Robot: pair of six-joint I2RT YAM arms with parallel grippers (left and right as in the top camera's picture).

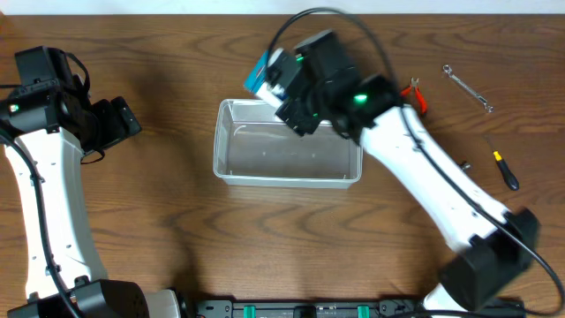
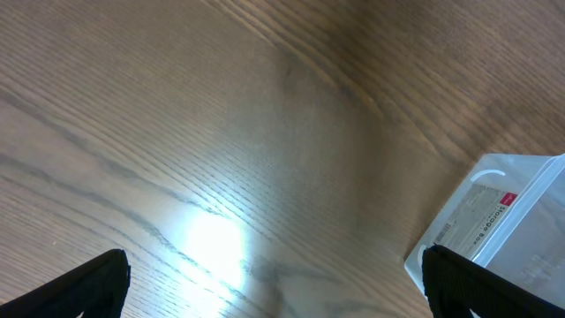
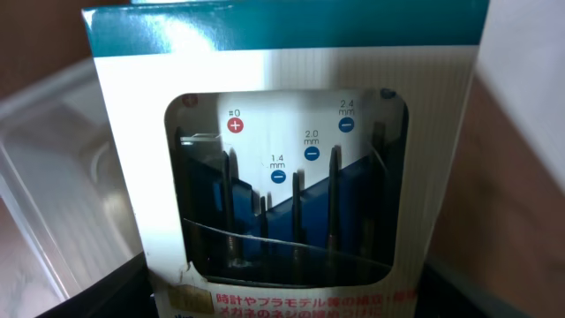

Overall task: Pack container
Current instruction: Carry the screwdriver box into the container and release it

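The clear plastic container [image 1: 287, 146] sits in the middle of the table. Its corner also shows in the left wrist view [image 2: 494, 221] and behind the box in the right wrist view [image 3: 53, 177]. My right gripper [image 1: 281, 79] is shut on a blue-and-white screwdriver-set box [image 1: 265, 75], held over the container's far edge. The box fills the right wrist view [image 3: 291, 168], with small screwdrivers behind its window. My left gripper [image 2: 274, 283] is open and empty over bare table, left of the container.
Red-handled pliers [image 1: 415, 94], a silver wrench [image 1: 468, 88] and a small yellow-and-black screwdriver [image 1: 506, 168] lie on the table at the right. The right arm crosses from the front right to the container.
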